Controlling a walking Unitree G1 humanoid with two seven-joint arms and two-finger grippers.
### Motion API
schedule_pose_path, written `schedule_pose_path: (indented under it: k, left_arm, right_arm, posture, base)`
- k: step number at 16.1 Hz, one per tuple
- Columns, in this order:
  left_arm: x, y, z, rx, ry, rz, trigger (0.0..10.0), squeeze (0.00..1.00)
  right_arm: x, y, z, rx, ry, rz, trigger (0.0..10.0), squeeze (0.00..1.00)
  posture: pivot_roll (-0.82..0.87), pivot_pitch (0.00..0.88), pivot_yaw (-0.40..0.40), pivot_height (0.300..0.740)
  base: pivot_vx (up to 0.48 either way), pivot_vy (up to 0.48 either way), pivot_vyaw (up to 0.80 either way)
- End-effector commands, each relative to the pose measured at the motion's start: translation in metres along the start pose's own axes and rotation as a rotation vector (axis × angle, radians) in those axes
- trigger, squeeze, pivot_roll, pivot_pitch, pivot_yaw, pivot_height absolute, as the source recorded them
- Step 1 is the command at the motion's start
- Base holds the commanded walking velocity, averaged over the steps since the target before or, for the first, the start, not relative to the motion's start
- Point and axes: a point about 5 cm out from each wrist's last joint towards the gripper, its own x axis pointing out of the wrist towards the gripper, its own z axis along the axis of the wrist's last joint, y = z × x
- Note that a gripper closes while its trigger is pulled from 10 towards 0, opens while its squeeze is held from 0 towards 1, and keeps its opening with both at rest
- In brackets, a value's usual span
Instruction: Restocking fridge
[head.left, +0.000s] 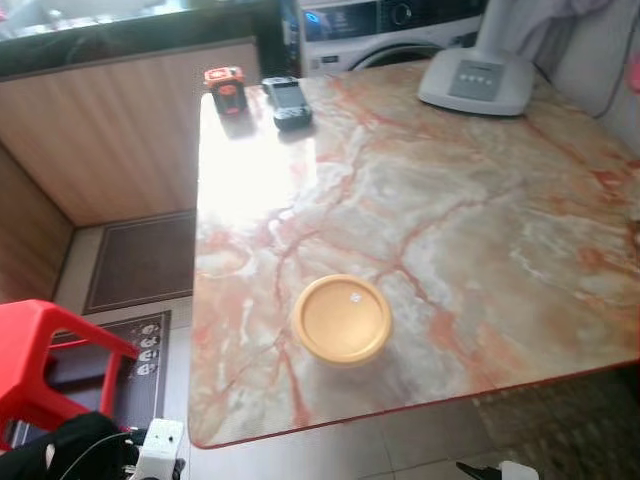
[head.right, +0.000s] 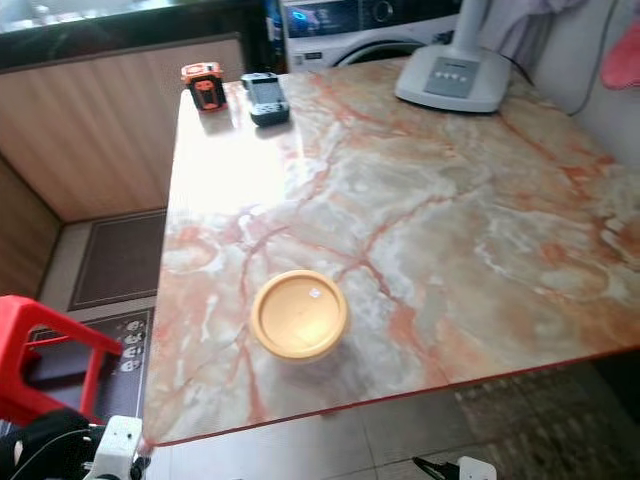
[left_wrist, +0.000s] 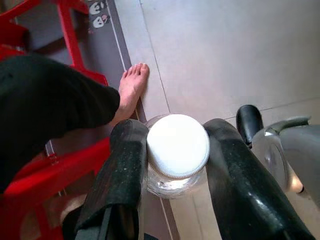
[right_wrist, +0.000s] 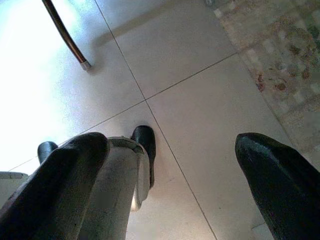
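The left tool (left_wrist: 175, 170) hangs low over the floor (left_wrist: 225, 55), its two black fingers (left_wrist: 120, 175) clamped around a clear jar (left_wrist: 177, 150) with a white lid. The right tool (right_wrist: 175, 180) hangs wide apart, holding nothing. A round yellow-lidded container (head.left: 341, 319) sits near the front edge of the marble table (head.left: 480, 200) (a person's bare foot (left_wrist: 131, 87) stands beside a red stool (left_wrist: 65, 30)).
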Motion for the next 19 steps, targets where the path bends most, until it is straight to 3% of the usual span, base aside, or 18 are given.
schedule_pose_path:
  k: [1, 3, 6, 8, 9, 19]
  left_arm:
    - [-0.002, 0.003, -0.010, 0.021, 0.032, 0.012, 10.0, 0.00]
    - [-0.004, 0.006, -0.016, 0.025, 0.042, 0.020, 10.0, 0.00]
    - [-0.005, 0.004, -0.019, 0.005, 0.049, 0.022, 10.0, 0.00]
    - [-0.006, -0.005, -0.021, 0.089, 0.053, -0.026, 10.0, 0.00]
    - [-0.006, -0.007, -0.022, 0.074, 0.056, -0.029, 10.0, 0.00]
    - [-0.005, -0.009, -0.019, 0.062, 0.053, -0.030, 10.0, 0.00]
  right_arm:
    - [-0.001, 0.001, -0.005, -0.012, 0.021, 0.009, 10.0, 0.00]
    - [-0.001, 0.000, -0.006, 0.042, 0.007, -0.014, 10.0, 0.00]
    - [-0.002, -0.002, -0.005, 0.039, 0.004, -0.014, 10.0, 0.00]
    - [-0.002, -0.004, -0.004, 0.030, 0.006, -0.017, 10.0, 0.00]
    - [-0.002, -0.004, -0.004, 0.031, 0.007, -0.017, 10.0, 0.00]
    - [-0.001, -0.004, -0.001, 0.068, -0.012, -0.053, 10.0, 0.00]
  posture:
    - [0.17, 0.141, 0.058, 0.740]
    - [0.17, 0.129, 0.056, 0.740]
    - [0.17, 0.119, 0.046, 0.740]
    - [0.18, 0.116, 0.041, 0.740]
    - [0.18, 0.114, 0.042, 0.740]
    - [0.18, 0.074, 0.041, 0.740]
  base:
    - [0.000, 0.000, 0.00]
    - [0.000, 0.000, 0.00]
    - [0.000, 0.000, 0.00]
    - [0.000, 0.000, 0.00]
    - [0.000, 0.000, 0.00]
    - [-0.313, 0.000, 0.00]
